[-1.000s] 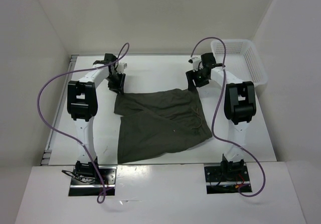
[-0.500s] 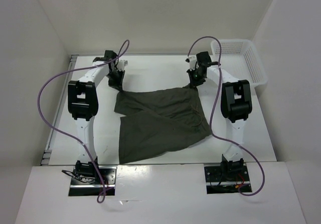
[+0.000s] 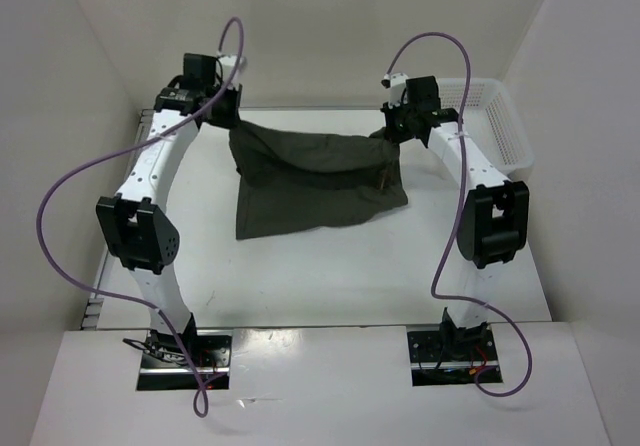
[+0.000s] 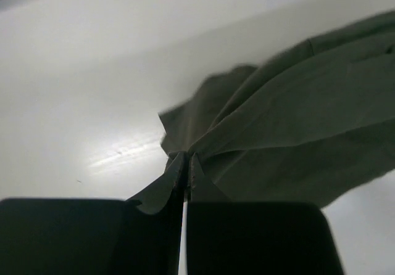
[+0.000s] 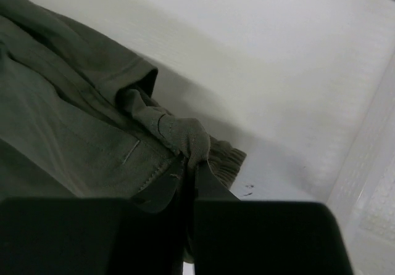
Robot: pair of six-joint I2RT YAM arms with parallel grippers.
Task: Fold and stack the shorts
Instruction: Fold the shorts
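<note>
The dark olive-green shorts (image 3: 315,176) hang stretched between both arms at the far side of the table, their lower part trailing on the white surface. My left gripper (image 3: 232,126) is shut on the shorts' upper left corner (image 4: 185,145), fabric pinched between its fingertips. At the upper right, my right gripper (image 3: 387,136) is shut on the ribbed waistband corner (image 5: 191,142). In the left wrist view the cloth (image 4: 296,127) fans out to the right. Both held corners are lifted off the table.
A white mesh basket (image 3: 485,116) stands at the far right, beside the right arm; its wall (image 5: 370,182) shows in the right wrist view. White walls enclose the table on three sides. Purple cables loop above both arms.
Both grippers closed on the far corners of the shorts, then lifted and pulled them toward the back of the table. The cloth went from lying flat to hanging stretched between them.
</note>
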